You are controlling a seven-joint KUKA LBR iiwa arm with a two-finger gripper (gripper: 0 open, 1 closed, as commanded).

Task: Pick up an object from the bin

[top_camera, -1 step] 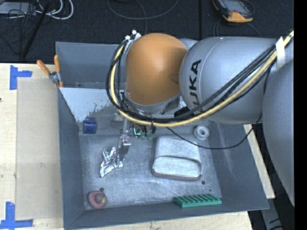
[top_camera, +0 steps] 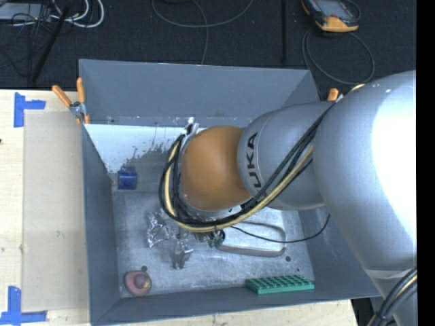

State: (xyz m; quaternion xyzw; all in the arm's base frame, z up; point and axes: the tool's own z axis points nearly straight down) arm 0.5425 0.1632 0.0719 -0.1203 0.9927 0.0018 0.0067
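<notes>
My gripper (top_camera: 181, 251) is low in the middle of the bin, under the arm's orange cover, and mostly hidden by it. Just left of it, touching or nearly touching, lies a crumpled silvery piece (top_camera: 156, 228) on the bin floor. To its right lies a flat grey loop-shaped thing (top_camera: 257, 244), partly under the arm. I see nothing clearly held.
A small blue block (top_camera: 127, 178) sits at the back left of the floor. A round pink and red thing (top_camera: 138, 282) lies at the front left. A green ribbed bar (top_camera: 280, 284) lies at the front right. The arm covers the bin's right half.
</notes>
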